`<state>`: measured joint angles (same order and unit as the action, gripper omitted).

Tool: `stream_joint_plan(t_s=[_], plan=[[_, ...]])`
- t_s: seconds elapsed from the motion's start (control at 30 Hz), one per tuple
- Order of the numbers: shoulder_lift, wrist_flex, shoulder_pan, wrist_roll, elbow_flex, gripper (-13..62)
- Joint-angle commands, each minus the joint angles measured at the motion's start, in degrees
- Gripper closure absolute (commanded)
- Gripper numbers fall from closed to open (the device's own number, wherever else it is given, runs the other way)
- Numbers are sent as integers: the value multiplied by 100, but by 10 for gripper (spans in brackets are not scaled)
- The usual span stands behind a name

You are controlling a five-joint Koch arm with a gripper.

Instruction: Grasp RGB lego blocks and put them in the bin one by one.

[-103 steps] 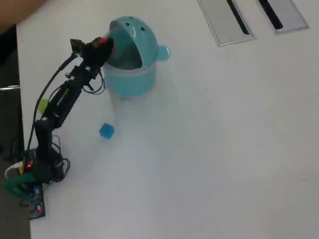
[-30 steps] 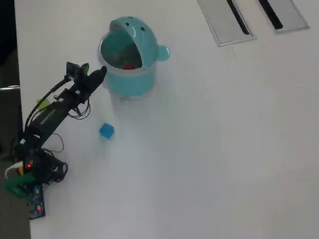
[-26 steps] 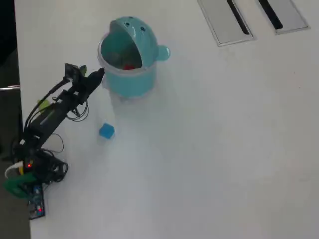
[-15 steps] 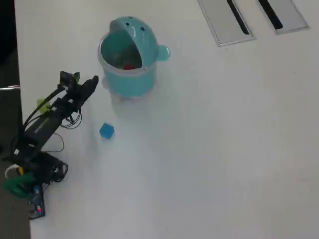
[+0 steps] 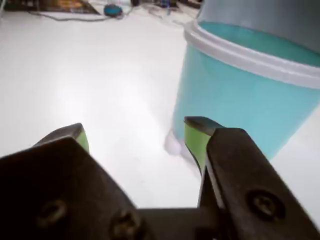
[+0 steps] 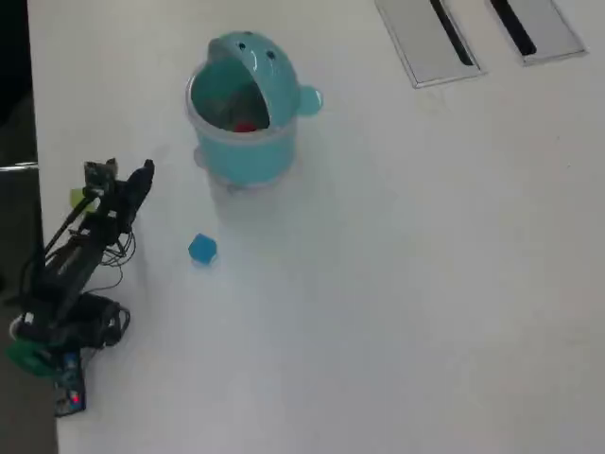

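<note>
The teal bin (image 6: pixel 248 151) stands at the upper left of the overhead view with its domed lid (image 6: pixel 253 57) flipped back. A red block (image 6: pixel 246 126) lies inside it. On the table below the bin sits a blue block (image 6: pixel 201 249). A yellow-green block (image 6: pixel 77 197) peeks out beside the arm at the far left. My gripper (image 6: pixel 144 174) hangs left of the bin, apart from it. In the wrist view my gripper (image 5: pixel 136 131) is open and empty, green pads (image 5: pixel 194 137) wide apart, and the bin (image 5: pixel 240 100) with its pale rim (image 5: pixel 250 56) rises at the right.
Two grey slotted panels (image 6: pixel 430 38) (image 6: pixel 534 24) are set into the table at the top right. The table's left edge (image 6: pixel 34 189) runs close beside the arm, whose base (image 6: pixel 52 345) sits at the lower left. Cables and clutter (image 5: pixel 65 6) lie far off.
The red block, held at the bin's mouth earlier, now lies inside the bin. The arm has drawn back from the bin, moving left and down in the overhead view.
</note>
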<state>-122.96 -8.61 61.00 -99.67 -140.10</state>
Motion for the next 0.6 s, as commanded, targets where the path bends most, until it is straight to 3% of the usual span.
stream_joint_plan(t_s=[0.0, 0.57], plan=[[-334, -360, 281, 9, 70, 155], [-888, 53, 3006, 26, -703, 165]])
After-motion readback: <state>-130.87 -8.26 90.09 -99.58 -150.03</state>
